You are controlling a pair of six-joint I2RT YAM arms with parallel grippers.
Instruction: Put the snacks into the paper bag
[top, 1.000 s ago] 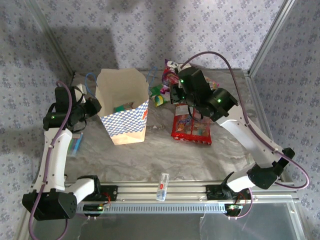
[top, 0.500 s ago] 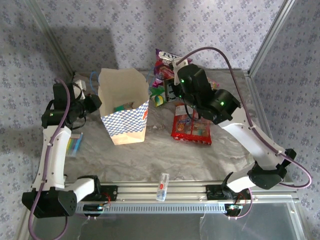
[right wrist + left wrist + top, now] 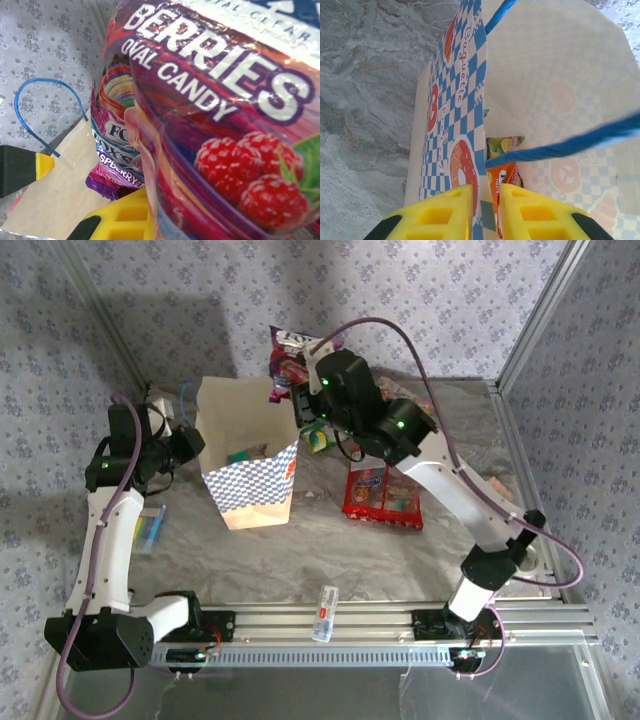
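Top external view has the right arm stretched up and leftward across the frame. Its right gripper (image 3: 298,375) is clamped on a berry packet (image 3: 283,358), raised by the upper right corner of the paper bag (image 3: 250,465) mouth, upper centre. The left arm bends in from the left edge, with the left gripper (image 3: 188,447) part open astride the bag's left wall. Left wrist shows this close up: yellow fingers (image 3: 440,210) sit either side of the blue-checked kraft wall, an orange packet (image 3: 502,182) lies deep inside, and a thin blue cord handle (image 3: 570,142) crosses over. Right wrist shows the berry packet's glossy, crinkled foil, printed with raspberries. A flat red packet (image 3: 385,495) lies on the marbled grey table (image 3: 300,550).
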